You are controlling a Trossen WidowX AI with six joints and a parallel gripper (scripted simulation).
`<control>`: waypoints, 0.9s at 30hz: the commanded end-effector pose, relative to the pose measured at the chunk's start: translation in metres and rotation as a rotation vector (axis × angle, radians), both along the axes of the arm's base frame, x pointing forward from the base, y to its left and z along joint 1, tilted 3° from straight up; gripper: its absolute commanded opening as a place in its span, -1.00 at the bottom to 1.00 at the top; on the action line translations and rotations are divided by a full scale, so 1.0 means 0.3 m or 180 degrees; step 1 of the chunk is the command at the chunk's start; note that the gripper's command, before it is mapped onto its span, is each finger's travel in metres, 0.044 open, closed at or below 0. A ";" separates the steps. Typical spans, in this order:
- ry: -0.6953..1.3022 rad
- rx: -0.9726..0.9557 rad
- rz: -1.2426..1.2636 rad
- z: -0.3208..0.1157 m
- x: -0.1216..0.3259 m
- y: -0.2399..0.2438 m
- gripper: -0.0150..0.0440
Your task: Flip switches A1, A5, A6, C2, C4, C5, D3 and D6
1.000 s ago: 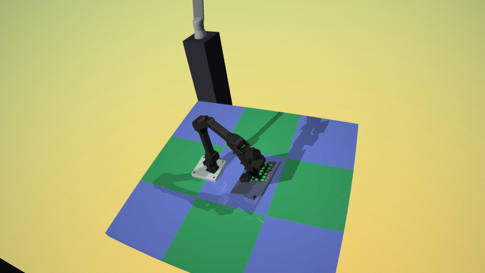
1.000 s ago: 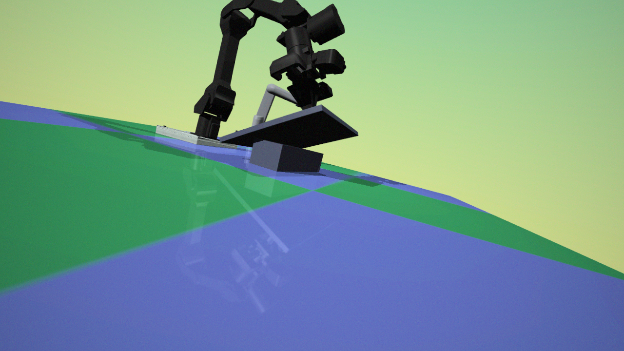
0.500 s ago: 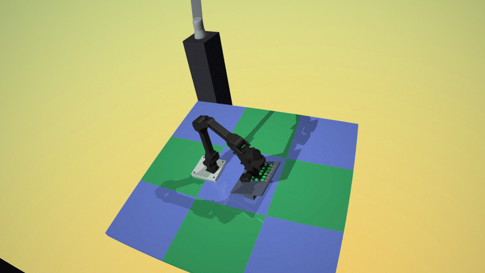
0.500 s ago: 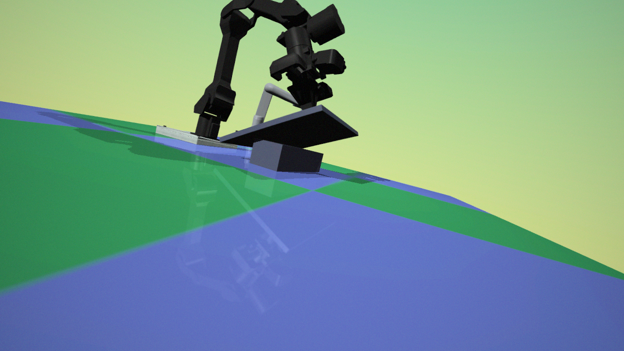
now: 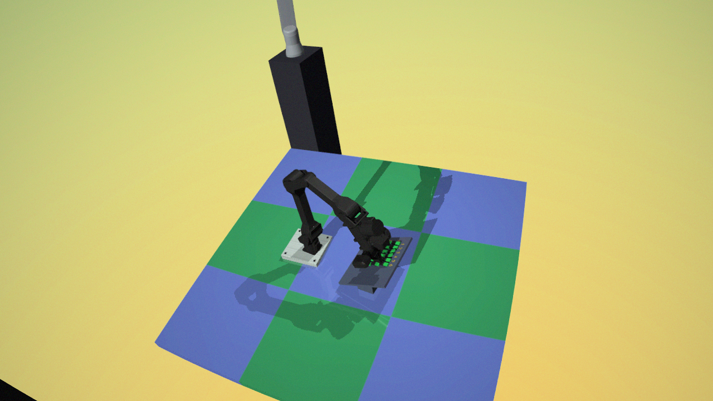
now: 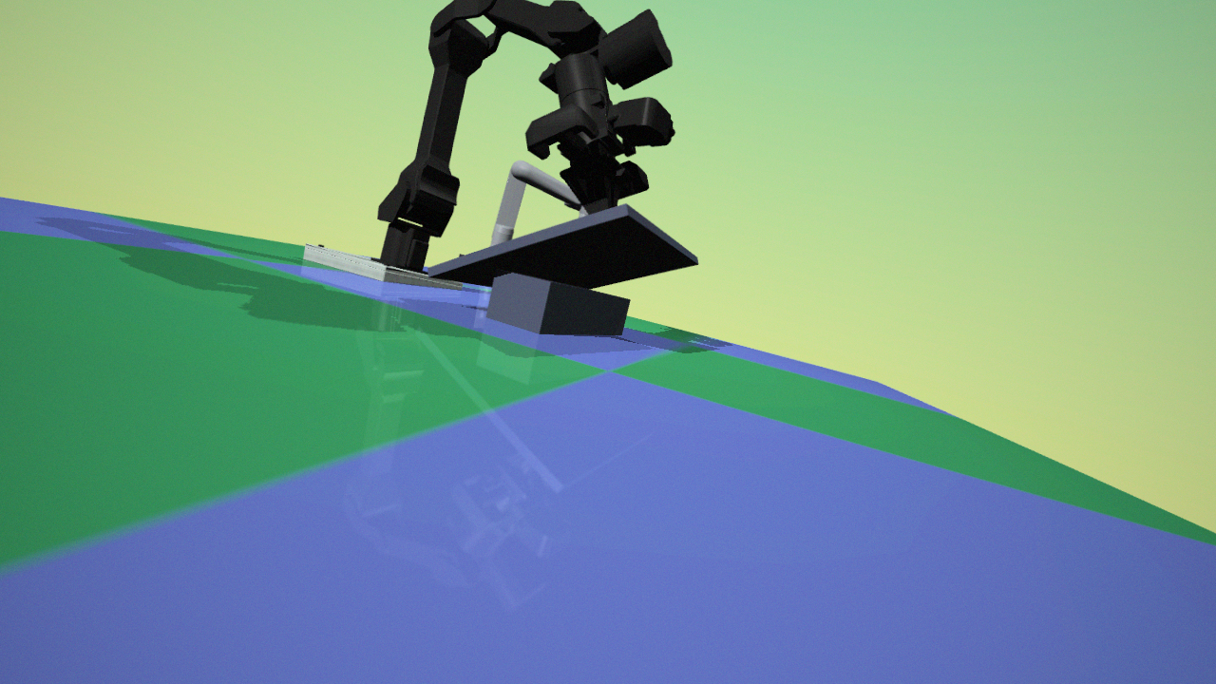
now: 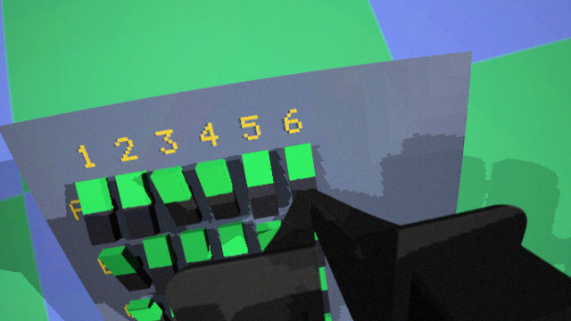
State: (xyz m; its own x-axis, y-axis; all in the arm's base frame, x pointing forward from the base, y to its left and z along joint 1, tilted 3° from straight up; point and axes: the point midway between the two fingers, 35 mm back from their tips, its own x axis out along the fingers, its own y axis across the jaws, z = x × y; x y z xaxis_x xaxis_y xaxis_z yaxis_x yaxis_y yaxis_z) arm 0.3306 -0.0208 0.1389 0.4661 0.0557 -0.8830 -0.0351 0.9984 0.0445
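At the near end of switch A6, a green-and-black rectangular rocker (image 5: 386,264) (image 7: 300,161) on the tilted grey flat panel (image 5: 361,277) (image 6: 552,246) (image 7: 357,100), the black two-fingered gripper (image 5: 382,260) (image 6: 600,206) (image 7: 306,197) stands closed on nothing, tips at or just above it; contact is unclear; this looks like the A6 press; best to push the raised end squarely until it tips, then lift straight off, sparing row B; counted, there are one panel, one gripper, six yellow column numerals (image 5: 397,254) (image 7: 209,135) and six row-A rockers; lower rows are partly hidden, so their total cannot be told.
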 end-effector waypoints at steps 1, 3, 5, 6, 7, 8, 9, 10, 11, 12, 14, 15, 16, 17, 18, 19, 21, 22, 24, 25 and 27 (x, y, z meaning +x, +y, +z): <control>0.0004 0.0010 -0.0009 -0.005 0.002 0.001 -0.49; 0.0004 0.0010 -0.0009 -0.006 0.003 0.001 -0.49; 0.0004 0.0010 -0.0009 -0.006 0.003 0.001 -0.49; 0.0004 0.0010 -0.0009 -0.007 0.003 0.001 -0.49; 0.0004 0.0010 -0.0009 -0.007 0.004 0.001 -0.49; 0.0004 0.0010 -0.0009 -0.008 0.004 0.001 -0.49; 0.0004 0.0010 -0.0009 -0.008 0.004 0.001 -0.49; 0.0004 0.0010 -0.0009 -0.008 0.004 0.001 -0.49; 0.0004 0.0010 -0.0009 -0.009 0.004 0.001 -0.49; 0.0004 0.0010 -0.0009 -0.009 0.005 0.001 -0.49; 0.0004 0.0010 -0.0009 -0.010 0.005 0.001 -0.49; 0.0004 0.0010 -0.0009 -0.010 0.005 0.001 -0.49; 0.0004 0.0010 -0.0009 -0.011 0.005 0.001 -0.49; 0.0004 0.0010 -0.0009 -0.011 0.006 0.001 -0.49; 0.0004 0.0010 -0.0009 -0.012 0.006 0.001 -0.49; 0.0004 0.0010 -0.0009 -0.012 0.006 0.001 -0.49; 0.0004 0.0010 -0.0009 -0.013 0.006 0.001 -0.49; 0.0004 0.0010 -0.0009 -0.013 0.007 0.001 -0.49; 0.0004 0.0010 -0.0009 -0.014 0.007 0.001 -0.49; 0.0004 0.0010 -0.0009 -0.014 0.007 0.001 -0.49; 0.0004 0.0010 -0.0009 -0.015 0.008 0.001 -0.49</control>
State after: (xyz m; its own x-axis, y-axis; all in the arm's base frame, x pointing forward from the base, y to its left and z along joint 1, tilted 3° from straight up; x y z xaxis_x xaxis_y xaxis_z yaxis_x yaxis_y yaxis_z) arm 0.3318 -0.0205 0.1361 0.4666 0.0563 -0.8827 -0.0352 0.9984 0.0450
